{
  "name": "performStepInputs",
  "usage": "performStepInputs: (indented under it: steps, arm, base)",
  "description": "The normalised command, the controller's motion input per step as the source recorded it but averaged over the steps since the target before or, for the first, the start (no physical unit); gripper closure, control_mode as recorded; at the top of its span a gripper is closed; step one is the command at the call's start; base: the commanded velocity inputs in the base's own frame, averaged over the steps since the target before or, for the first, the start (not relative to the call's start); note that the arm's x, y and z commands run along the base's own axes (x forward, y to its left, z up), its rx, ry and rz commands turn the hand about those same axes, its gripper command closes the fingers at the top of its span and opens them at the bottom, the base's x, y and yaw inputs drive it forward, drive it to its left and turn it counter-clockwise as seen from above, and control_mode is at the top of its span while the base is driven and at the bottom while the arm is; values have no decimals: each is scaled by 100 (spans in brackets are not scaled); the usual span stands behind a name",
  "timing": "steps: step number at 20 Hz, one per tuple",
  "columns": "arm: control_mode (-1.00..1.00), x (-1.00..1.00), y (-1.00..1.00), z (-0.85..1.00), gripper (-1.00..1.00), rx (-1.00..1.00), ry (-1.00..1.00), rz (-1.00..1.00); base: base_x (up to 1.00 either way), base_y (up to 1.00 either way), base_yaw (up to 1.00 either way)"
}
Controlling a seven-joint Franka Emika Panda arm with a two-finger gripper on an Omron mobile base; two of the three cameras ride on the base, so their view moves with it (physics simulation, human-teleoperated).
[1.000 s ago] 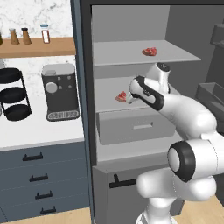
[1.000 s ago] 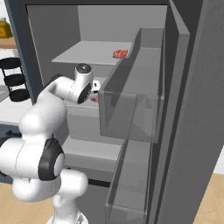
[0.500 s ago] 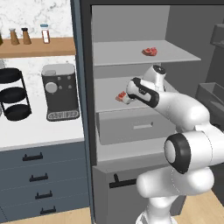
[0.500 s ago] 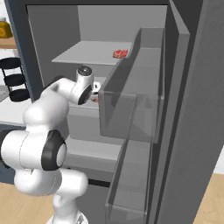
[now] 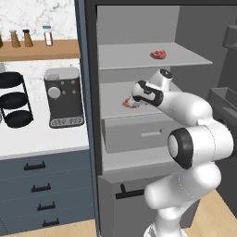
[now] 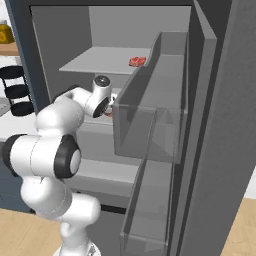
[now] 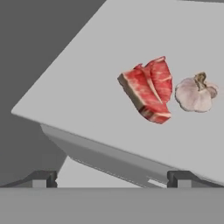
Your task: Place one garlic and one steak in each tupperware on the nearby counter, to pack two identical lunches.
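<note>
In the left base view the white arm rises from the lower right and reaches into the open fridge, with the hand [image 5: 134, 99] near the centre of the frame, at the front of the middle shelf [image 5: 113, 99]. In the hand view its two dark fingertips [image 7: 41, 178] stand at the bottom corners, wide apart with nothing between them. Ahead of them in that view, right of centre, a red steak [image 7: 148, 89] lies on the grey shelf surface, and a pale garlic [image 7: 194, 93] sits just beside it toward the right edge; whether the two touch I cannot tell. In the left base view this steak shows as a red patch right at the hand, and in the right base view it peeks out just right of the hand [image 6: 106, 107], left of centre. A second steak [image 5: 158, 54] lies on the upper shelf [image 5: 139, 58] in the upper middle of the left base view, well apart from the hand; it is also visible in the right base view [image 6: 137, 61], near the top centre. On the left of the left base view the white counter [image 5: 37, 139] carries a dark coffee machine [image 5: 62, 97] and a black tiered rack [image 5: 14, 99], above slate-blue drawers [image 5: 44, 190]. A wooden wall shelf [image 5: 39, 48] in the upper left holds small bottles [image 5: 47, 35].
</note>
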Motion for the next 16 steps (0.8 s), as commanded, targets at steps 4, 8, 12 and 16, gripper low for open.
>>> performStepInputs:
  steps: [4,8,12,16]
  arm:
    - [-100,21,-1,-41,-100,0,4,-2]
    - [-100,12,0,-23,-100,0,0,-1]
    - [-100,1,13,-1,-100,0,0,0]
    - [-100,0,29,0,-100,0,-2,7]
  base:
    - [0,0,0]
    - [0,0,0]
    - [0,0,0]
    - [0,0,0]
